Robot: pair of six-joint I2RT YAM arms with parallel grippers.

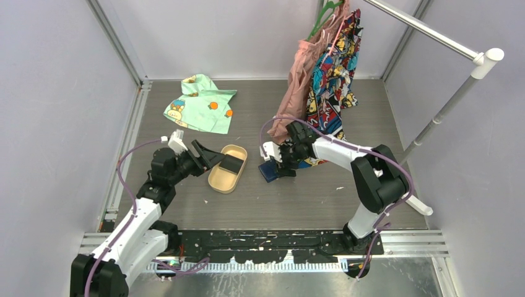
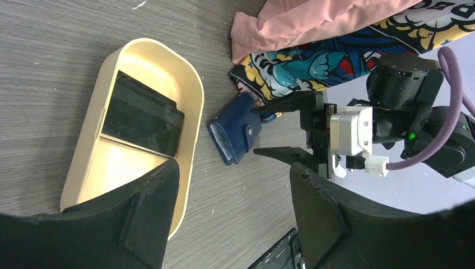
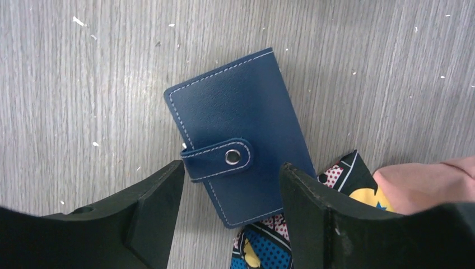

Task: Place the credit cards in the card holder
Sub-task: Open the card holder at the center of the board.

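Near the middle of the grey wood-grain surface, the card holder is lying flat and closed, its snap tab fastened across the cover. In the top view it is sitting just at 3 o'clock of the tan oval tray, apart from it by a narrow strip of bare surface.

The right pincer is hanging directly over the card holder with its jaws partly open and gripping nothing. In the right wrist view its two dark fingers are showing at 7 and 5 o'clock of the holder, and the tab is sitting in the gap between them. Whether a fingertip is touching the leather cannot be told. The holder's 5 o'clock corner is lying against the comic-print garment.

From the left wrist view the right pincer is reaching in from 3 o'clock of the card holder.

The credit cards are resting as a dark stack inside the tray, tilted across its middle.

The left pincer is hovering at the tray's 9 o'clock end, jaws wide apart and carrying nothing.

A pale green shirt is lying at 11 o'clock of the tray, a little apart.
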